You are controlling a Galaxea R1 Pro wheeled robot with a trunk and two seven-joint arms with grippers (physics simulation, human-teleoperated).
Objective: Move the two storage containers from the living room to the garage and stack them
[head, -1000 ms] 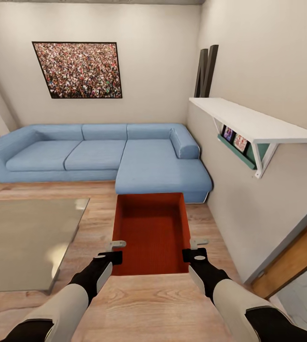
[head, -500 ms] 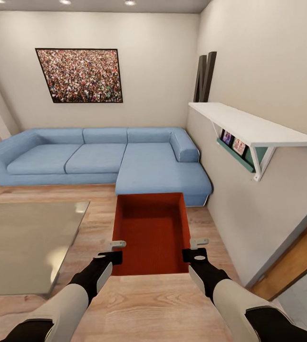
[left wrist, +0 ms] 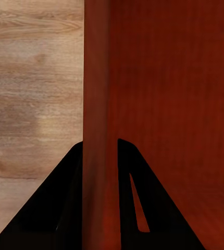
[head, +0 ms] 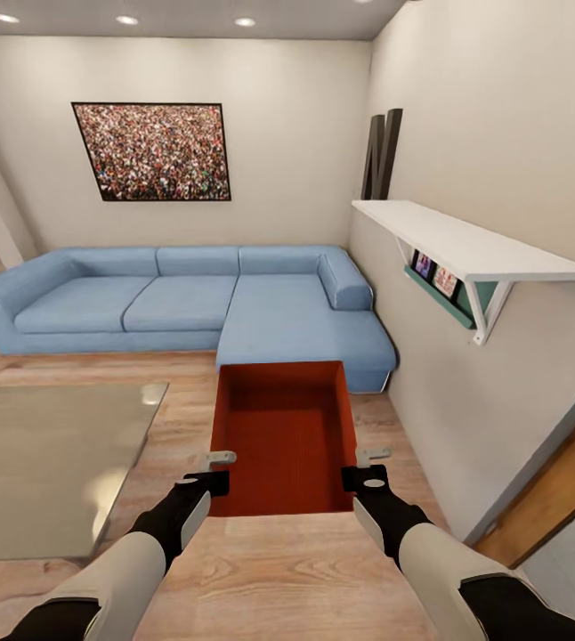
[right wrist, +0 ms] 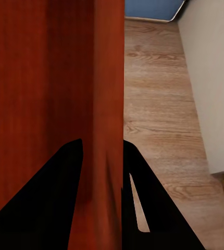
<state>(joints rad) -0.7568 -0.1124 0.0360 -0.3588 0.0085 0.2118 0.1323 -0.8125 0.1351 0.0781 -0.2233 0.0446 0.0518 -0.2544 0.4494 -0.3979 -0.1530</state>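
Observation:
One red-orange storage container (head: 283, 436) hangs above the light wood-plank floor in front of me, held between both arms. My left gripper (head: 218, 470) is shut on its left wall (left wrist: 96, 130), one finger on each side of the wall. My right gripper (head: 365, 466) is shut on the right wall (right wrist: 109, 104) in the same way. The container is level and empty inside.
A blue corner sofa (head: 190, 303) lines the far wall under a framed crowd picture (head: 154, 151). A glass-topped low table (head: 47, 463) stands at the left. On the right, a white wall shelf (head: 465, 236) juts out, and an orange-wood door (head: 559, 485) is below it.
The whole head view has shifted down a little: sofa, picture and shelf sit lower and ceiling lights have come into view. The container and both grippers hold the same place in the picture.

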